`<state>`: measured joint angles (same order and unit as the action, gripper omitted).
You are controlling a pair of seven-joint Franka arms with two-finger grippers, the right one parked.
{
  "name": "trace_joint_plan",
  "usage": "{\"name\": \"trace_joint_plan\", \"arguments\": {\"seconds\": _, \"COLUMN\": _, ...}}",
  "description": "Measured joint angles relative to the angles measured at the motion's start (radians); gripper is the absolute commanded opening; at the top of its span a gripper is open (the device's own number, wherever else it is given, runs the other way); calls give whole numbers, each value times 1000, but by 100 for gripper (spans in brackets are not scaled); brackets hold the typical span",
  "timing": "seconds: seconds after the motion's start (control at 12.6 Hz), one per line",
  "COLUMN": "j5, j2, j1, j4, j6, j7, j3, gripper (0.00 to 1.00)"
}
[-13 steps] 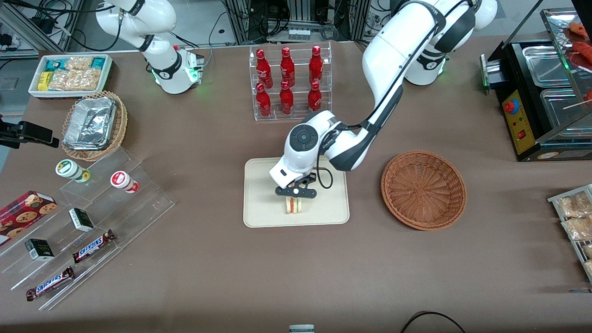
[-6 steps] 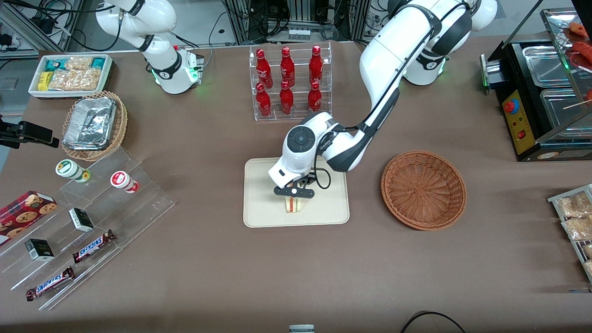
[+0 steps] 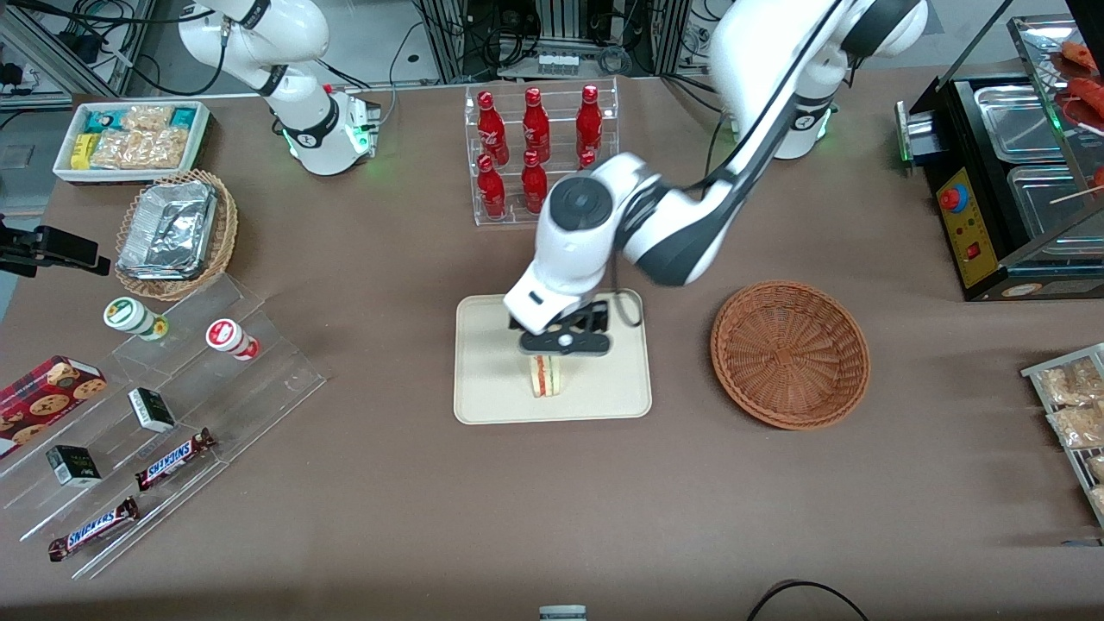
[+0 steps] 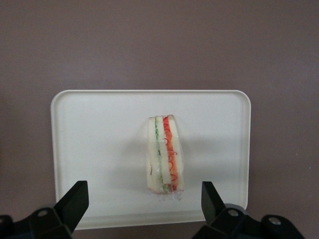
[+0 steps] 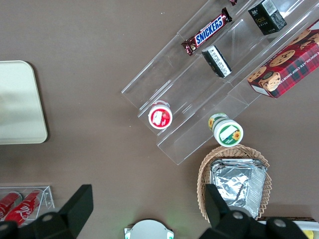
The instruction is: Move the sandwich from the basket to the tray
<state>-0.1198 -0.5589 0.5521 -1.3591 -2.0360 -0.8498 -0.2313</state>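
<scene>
On the worktop, the tray (image 3: 492,362) now carries the sandwich (image 3: 545,376) near its middle; the basket (image 3: 789,354) sits empty. The pincer (image 3: 564,343), fingers spread wide, has lifted clear above the sandwich, so the placement looks complete.

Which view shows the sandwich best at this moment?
The left wrist view: the sandwich lies fully visible on the tray, layers clear, with the open tool above it. The front view shows it partly under the arm. The right wrist view misses it.

Robot lab staged as snack shop, bottle rack (image 3: 542,155), Snickers bars (image 3: 175,459), cabling
</scene>
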Motion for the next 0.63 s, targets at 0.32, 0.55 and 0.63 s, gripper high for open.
{"name": "trace_joint_plan", "arguments": {"seconds": 0.32, "j5": -1, "j2": 246, "j1": -143, "j4": -139, "j6": 105, "j7": -31, "j3": 6, "gripper": 100}}
{"name": "trace_joint_plan", "arguments": {"seconds": 0.55, "j5": 5, "j2": 439, "j1": -254, "j4": -321, "j6": 121, "j7": 102, "j3": 9, "gripper": 100}}
{"name": "trace_joint_plan", "arguments": {"seconds": 0.63, "j5": 21, "j2": 490, "j1": -298, "j4": -354, "j6": 168, "j7": 187, "j3": 10, "gripper": 100}}
